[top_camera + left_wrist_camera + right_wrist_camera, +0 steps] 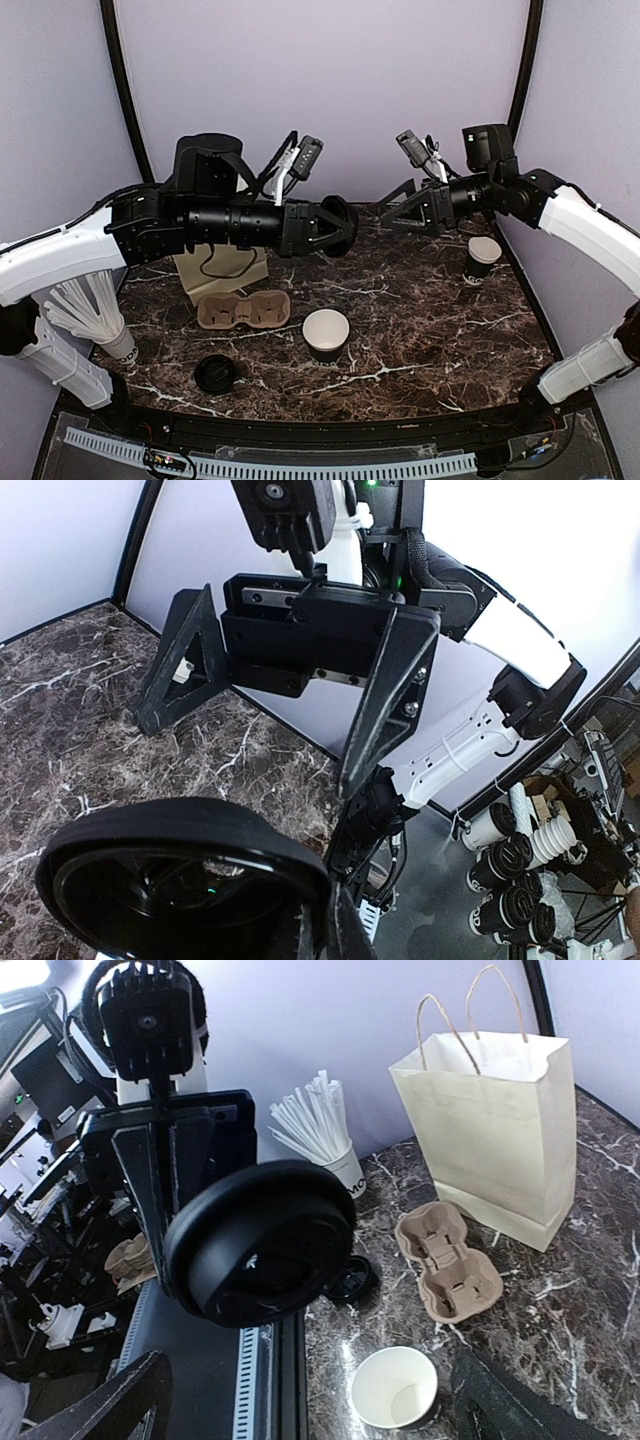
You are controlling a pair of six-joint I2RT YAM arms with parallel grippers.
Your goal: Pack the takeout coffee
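One paper bag [228,285], half hidden

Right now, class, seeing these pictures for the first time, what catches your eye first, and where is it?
The left gripper holds a black lid in mid-air above the middle of the marble table. The right gripper faces it from close by, its jaws wide apart and empty. Below them, near the front of the table, an open paper cup stands without a lid.

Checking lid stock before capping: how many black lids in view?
2. One lid is gripped in the left claw, up above the table; the other lid lies flat near the front-left edge, by the cup carrier. More could be hidden behind the arms.
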